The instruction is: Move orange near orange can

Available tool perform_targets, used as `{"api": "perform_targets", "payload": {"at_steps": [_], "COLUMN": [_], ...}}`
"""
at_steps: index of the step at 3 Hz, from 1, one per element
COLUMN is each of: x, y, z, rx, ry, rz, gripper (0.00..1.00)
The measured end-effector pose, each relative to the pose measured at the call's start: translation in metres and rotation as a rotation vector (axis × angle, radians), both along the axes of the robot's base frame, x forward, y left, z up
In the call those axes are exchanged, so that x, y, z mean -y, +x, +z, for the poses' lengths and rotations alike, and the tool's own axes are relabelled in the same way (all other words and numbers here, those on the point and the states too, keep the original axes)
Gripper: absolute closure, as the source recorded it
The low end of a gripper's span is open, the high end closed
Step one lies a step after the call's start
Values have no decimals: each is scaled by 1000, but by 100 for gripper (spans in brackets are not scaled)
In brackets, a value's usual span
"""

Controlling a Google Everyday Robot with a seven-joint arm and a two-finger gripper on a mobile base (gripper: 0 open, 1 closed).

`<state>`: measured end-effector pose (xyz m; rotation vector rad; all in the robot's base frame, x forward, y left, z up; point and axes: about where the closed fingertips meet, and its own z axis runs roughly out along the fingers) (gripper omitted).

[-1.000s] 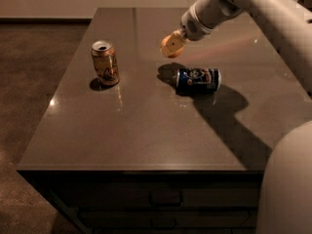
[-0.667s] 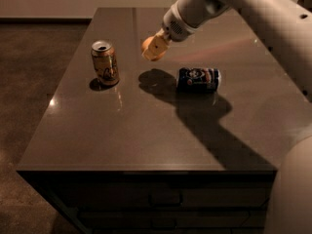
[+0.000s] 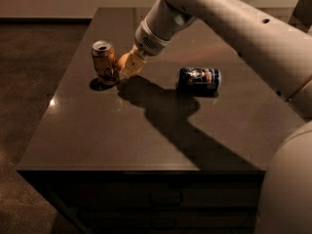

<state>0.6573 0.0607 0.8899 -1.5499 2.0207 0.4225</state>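
The orange can [image 3: 105,62] stands upright at the left of the dark table [image 3: 97,140]. The orange [image 3: 126,62] is held in my gripper [image 3: 129,65], right next to the can's right side and just above the table top. The gripper is shut on the orange; its pale fingers [image 3: 134,58] wrap over the fruit and hide part of it. My white arm reaches in from the upper right.
A dark blue can [image 3: 199,79] lies on its side right of centre, apart from the orange. The arm's shadow falls across the table's middle. The table's front edge is near the bottom, with drawers below. Brown floor lies to the left.
My gripper has carried the orange left and down, from above the blue can's side of the table to right beside the orange can. The cans have not moved.
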Motion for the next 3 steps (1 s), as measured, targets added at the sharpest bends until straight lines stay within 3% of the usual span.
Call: {"api": "perform_targets", "payload": {"at_steps": [1, 3], "x": [-14, -13], "y": [-5, -3], "z": [-23, -34], "rx": [5, 21], "ry": [-46, -45], "rz": [28, 39], "gripper": [97, 51]}}
